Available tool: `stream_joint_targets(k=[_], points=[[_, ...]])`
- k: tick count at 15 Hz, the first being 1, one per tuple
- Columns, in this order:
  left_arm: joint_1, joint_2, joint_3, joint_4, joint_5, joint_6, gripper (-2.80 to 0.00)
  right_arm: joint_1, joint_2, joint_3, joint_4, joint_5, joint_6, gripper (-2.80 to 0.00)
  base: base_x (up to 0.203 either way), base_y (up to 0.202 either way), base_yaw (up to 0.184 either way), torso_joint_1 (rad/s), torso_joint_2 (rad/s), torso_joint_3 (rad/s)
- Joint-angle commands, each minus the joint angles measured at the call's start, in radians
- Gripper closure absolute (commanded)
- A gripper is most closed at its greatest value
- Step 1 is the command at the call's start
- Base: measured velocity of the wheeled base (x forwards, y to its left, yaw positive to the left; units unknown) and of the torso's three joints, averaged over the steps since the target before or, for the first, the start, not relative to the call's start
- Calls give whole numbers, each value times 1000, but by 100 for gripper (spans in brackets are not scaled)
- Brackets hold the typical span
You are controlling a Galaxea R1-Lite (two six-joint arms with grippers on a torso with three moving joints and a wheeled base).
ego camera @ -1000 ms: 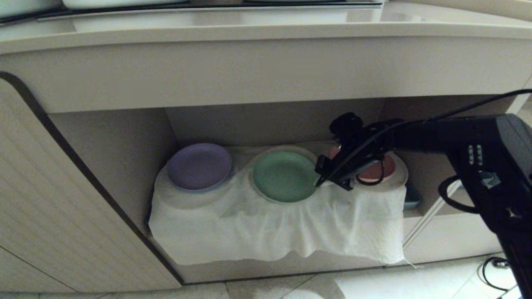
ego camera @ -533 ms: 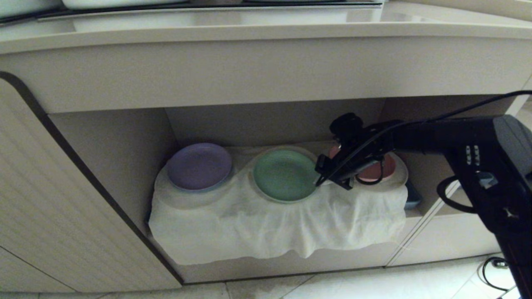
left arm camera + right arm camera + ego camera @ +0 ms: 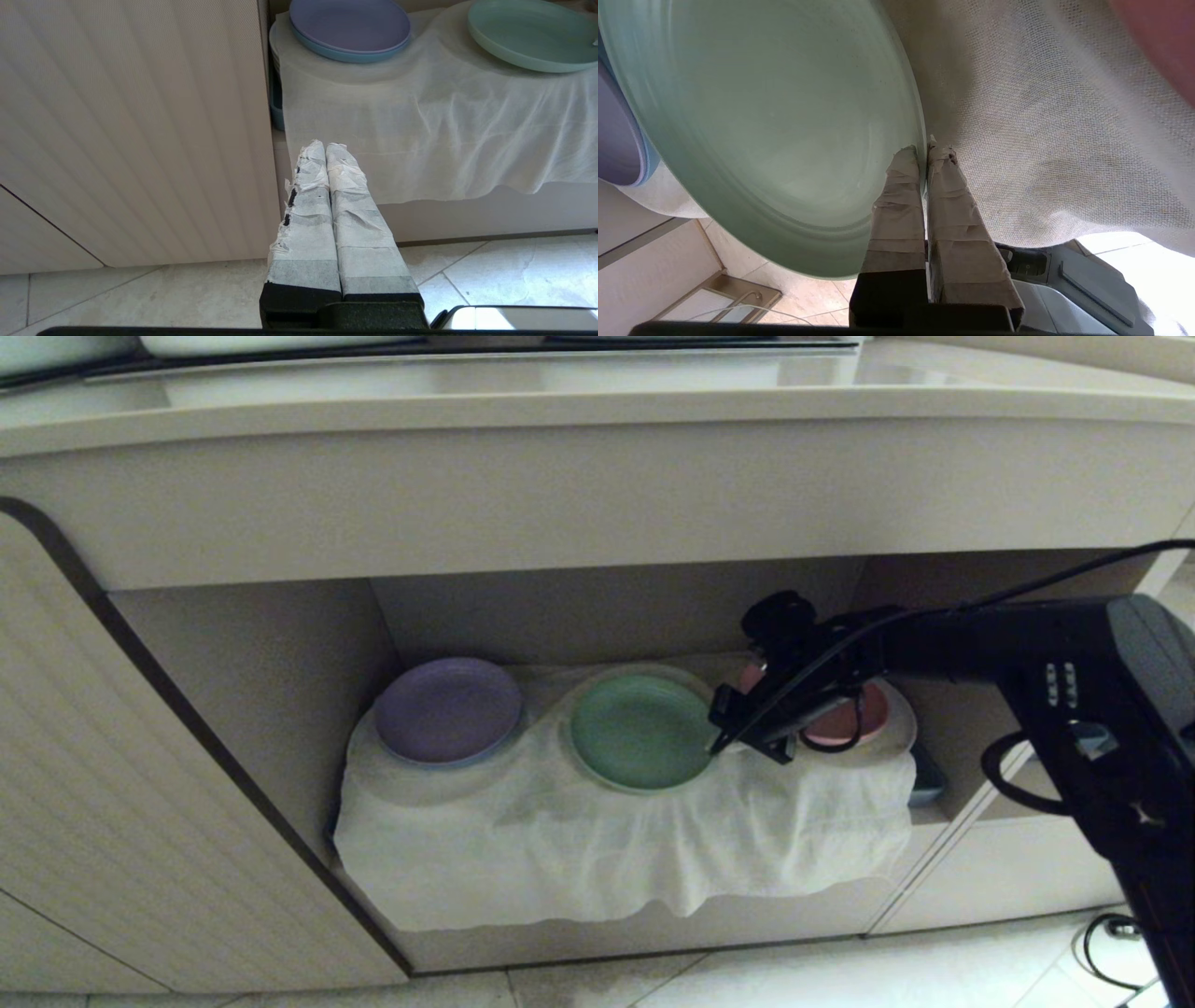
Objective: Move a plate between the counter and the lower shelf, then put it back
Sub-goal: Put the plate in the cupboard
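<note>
On gauzy cloth (image 3: 607, 859), round matte plate (image 3: 640, 732)

Purple plate (image 3: 448, 709) stacked on a blue one (image 3: 327, 49), far left on the white cloth (image 3: 607, 840); pink plate (image 3: 845, 714) at the right end, partly hidden. Ribbed cream door panel (image 3: 103, 784) to the left, pale floor tiles (image 3: 140, 294) below. Black cable (image 3: 1106, 933) coiled on the floor, bottom right; white pots (image 3: 252, 343) along the top edge.

Pink plate (image 3: 854, 719) just beside plate (image 3: 639, 733)
</note>
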Motion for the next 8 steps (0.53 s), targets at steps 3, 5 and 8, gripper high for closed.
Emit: stream_joint_targets(k=[3, 5, 8], points=[[0, 0, 0, 0, 0, 0, 0, 0, -5, 0, 5, 1, 4, 0, 0, 0, 0, 0, 0, 0], [0, 0, 0, 0, 0, 0, 0, 2, -4, 0, -1, 1, 2, -280, 0, 0, 0, 0, 0, 0], [0, 0, 0, 0, 0, 0, 0, 2, -4, 0, -7, -29, 2, -280, 0, 0, 0, 0, 0, 0]])
